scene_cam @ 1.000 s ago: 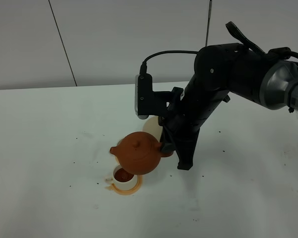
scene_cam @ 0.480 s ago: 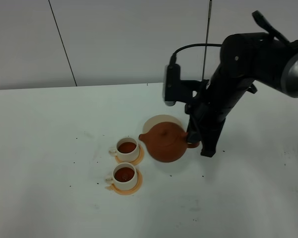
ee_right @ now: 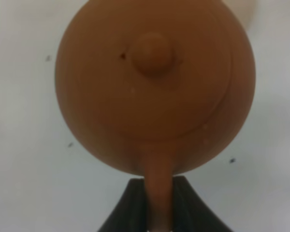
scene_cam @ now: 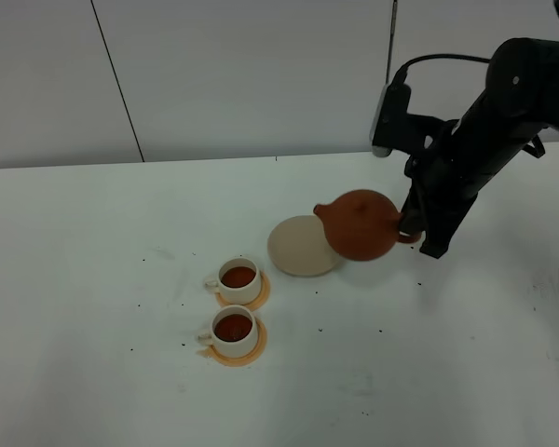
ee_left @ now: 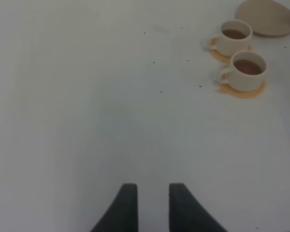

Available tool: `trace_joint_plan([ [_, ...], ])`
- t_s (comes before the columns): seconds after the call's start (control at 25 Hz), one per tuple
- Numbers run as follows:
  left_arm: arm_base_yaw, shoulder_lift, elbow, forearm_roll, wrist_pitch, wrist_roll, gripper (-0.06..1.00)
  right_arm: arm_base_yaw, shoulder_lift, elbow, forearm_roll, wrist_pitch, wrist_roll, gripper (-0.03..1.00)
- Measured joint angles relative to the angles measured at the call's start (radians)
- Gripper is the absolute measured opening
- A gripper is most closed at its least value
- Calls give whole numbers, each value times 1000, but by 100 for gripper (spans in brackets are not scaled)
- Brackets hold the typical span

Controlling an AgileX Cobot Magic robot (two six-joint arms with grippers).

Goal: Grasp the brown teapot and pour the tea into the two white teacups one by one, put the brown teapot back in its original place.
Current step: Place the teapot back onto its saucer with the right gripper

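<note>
Right pincer (ee_right: 159, 205): you have it clamped on the loop handle of the brown teapot (scene_cam: 361, 224), one dark finger on each side of the handle in the right wrist view.
Change: a second ago your pincer held the pot tipped over the nearer cup; half a second ago it was level beside the cups; now it has swung clear of them and hangs in the air at the far edge of the cream trivet (scene_cam: 300, 246), not resting on it.
Teapot look: squat, round, reddish-brown clay, knobbed lid on, spout pointing away from your pincer toward the trivet, body roughly level.
Right arm: it slopes down from the upper right of the high view, black links, wrist camera leading.
Cups: the two white teacups (scene_cam: 238, 278) (scene_cam: 234, 330) sit well away from the pincer, past the trivet, each on an orange coaster (scene_cam: 250, 353) and holding dark tea.
Left pincer (ee_left: 148, 203): narrow gap between its fingers, holding nothing, high over the bare white counter (ee_left: 87, 106).
</note>
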Motion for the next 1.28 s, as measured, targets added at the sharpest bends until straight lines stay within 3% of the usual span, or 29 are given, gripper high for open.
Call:
trace_joint_plan([
  [0.36, 0, 0, 0, 0, 0, 0, 23, -11, 9, -2, 105, -99, -70, 10],
  [1.0, 0, 0, 0, 0, 0, 0, 23, -11, 240, -272, 152, 20, -69, 10],
  [1.28, 0, 0, 0, 0, 0, 0, 23, -11, 326, -303, 164, 8, -70, 10],
])
